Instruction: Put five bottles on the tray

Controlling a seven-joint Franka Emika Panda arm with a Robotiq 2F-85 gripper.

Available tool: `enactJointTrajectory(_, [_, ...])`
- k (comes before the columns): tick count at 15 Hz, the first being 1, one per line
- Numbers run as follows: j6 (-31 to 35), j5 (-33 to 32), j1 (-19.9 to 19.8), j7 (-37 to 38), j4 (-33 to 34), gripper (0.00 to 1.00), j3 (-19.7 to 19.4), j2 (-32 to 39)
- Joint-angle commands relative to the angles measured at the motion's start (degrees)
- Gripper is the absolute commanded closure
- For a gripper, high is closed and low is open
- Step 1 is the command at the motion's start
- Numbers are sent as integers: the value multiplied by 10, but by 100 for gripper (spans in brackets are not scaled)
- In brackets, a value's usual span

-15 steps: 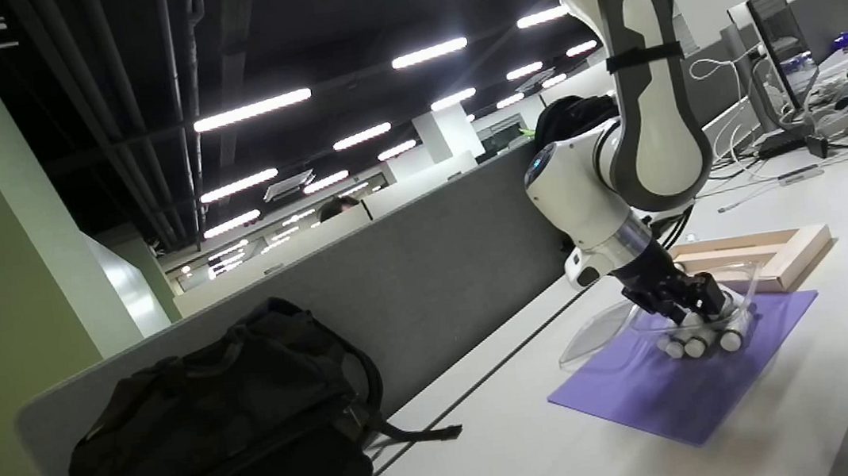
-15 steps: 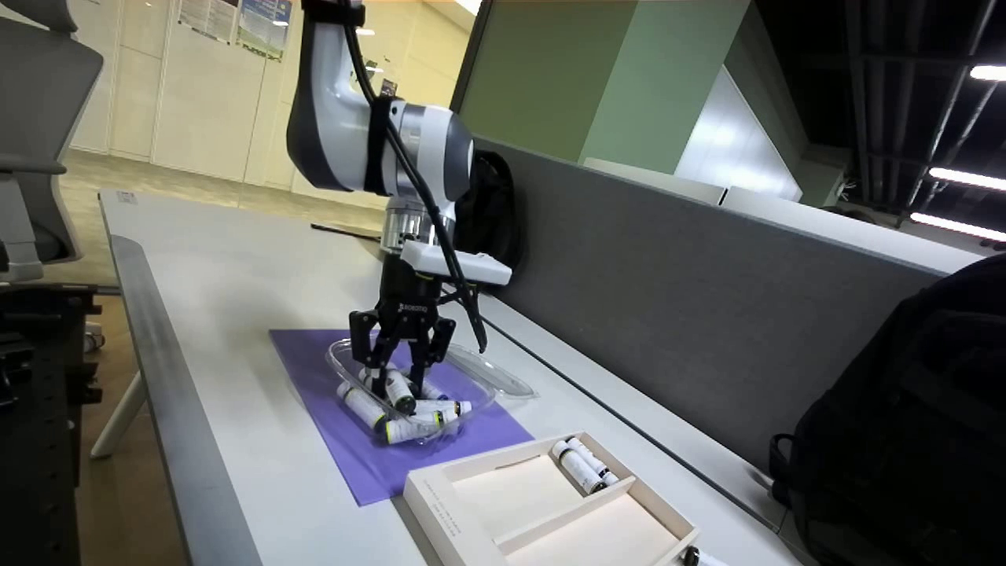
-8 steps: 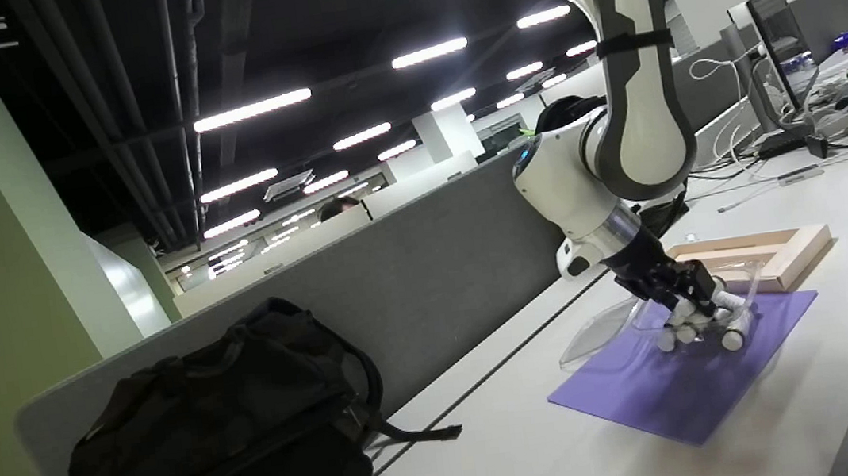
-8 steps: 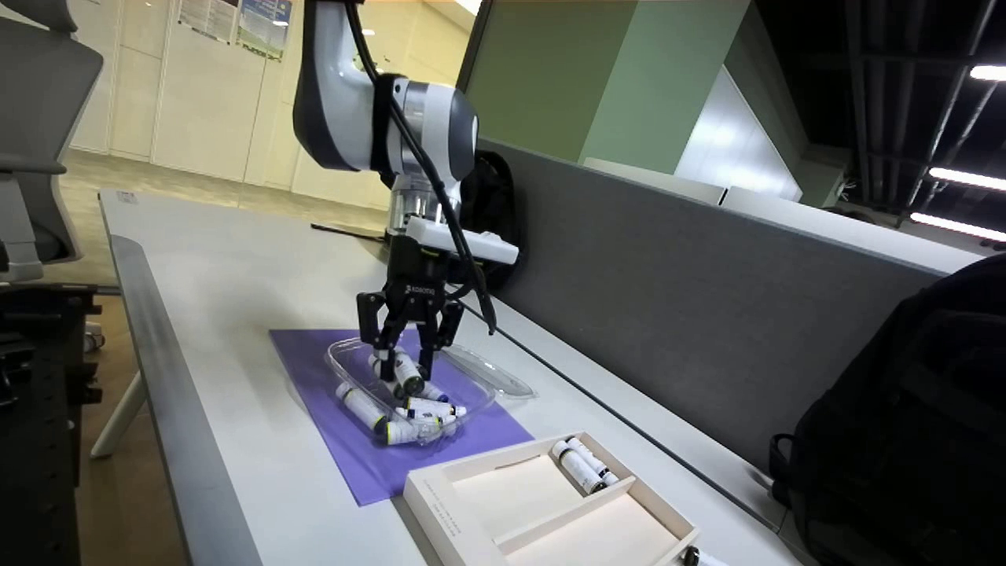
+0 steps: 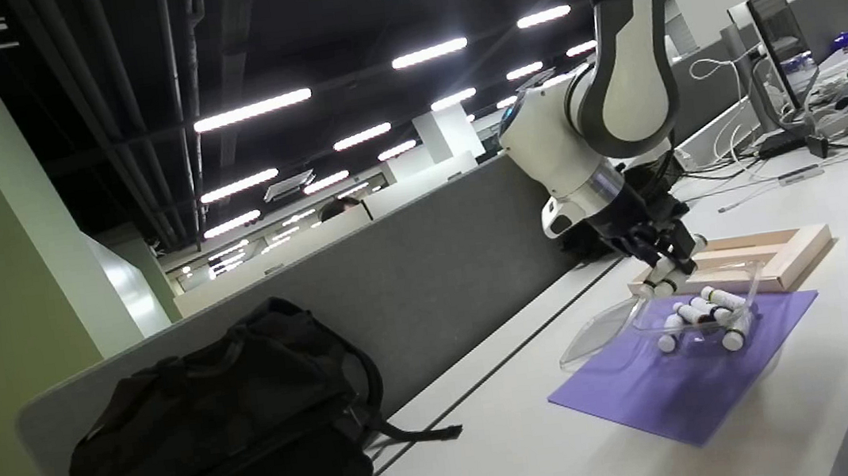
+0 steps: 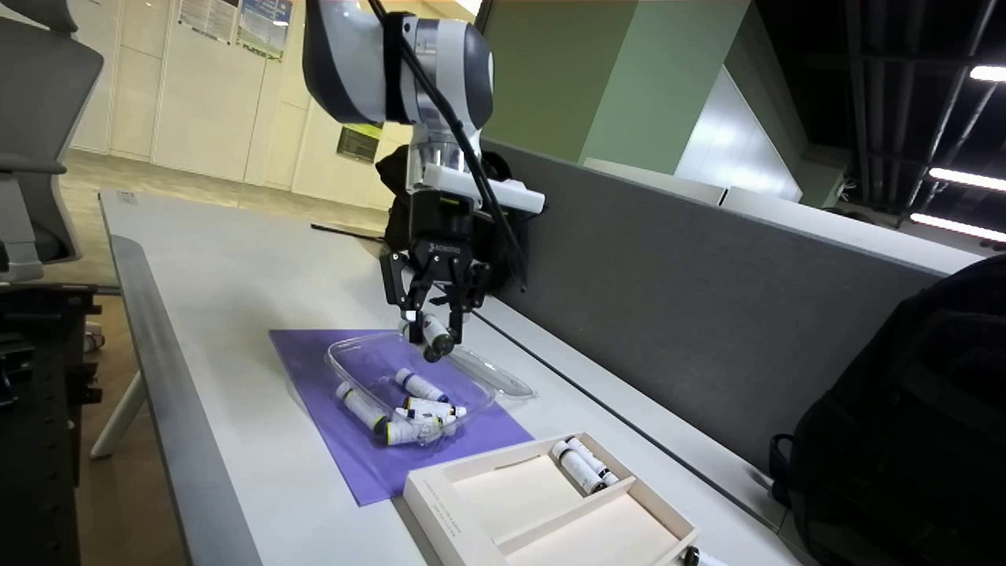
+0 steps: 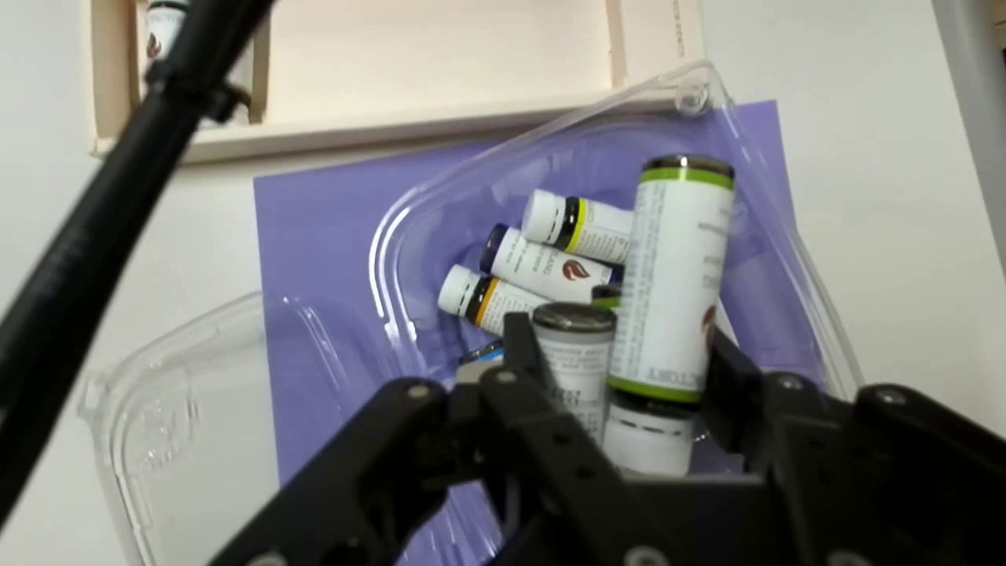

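Note:
My gripper (image 7: 621, 350) is shut on two bottles side by side, one with green rings (image 7: 676, 259) and a grey-ringed one (image 7: 580, 365). In an exterior view the gripper (image 6: 437, 330) hangs with them above the rear edge of the clear plastic box (image 6: 336, 369). Several more bottles lie jumbled in that box, among them a white one (image 6: 420, 385) and an orange-ringed one (image 7: 503, 305). The light-wood tray (image 6: 440, 507) has a divider. Two bottles (image 6: 578, 468) lie together in one of its compartments, and part of one bottle (image 7: 161, 39) shows in the wrist view.
The box sits on a purple mat (image 6: 487, 444). Its clear lid (image 6: 495, 373) lies beside it, toward the grey partition (image 6: 668, 212). Just outside the tray rests another bottle (image 6: 702, 557), cut off by the picture edge. A black backpack (image 5: 229, 420) stands along the partition.
My gripper has risen out of the box and shifted toward the partition, carrying two bottles up with it. The bottles left in the box have settled slightly; the tray has not moved.

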Motion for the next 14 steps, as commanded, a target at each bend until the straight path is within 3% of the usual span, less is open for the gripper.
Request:
enactJointTrajectory(1, [-9,-12,-23,36,-41,74,-20,-61])
enactJointTrajectory(7, [20,-56,-83,50,-78,74,-79,-107])
enactJointTrajectory(14, [68,-141,-144,48,-40,74,-137,-91])
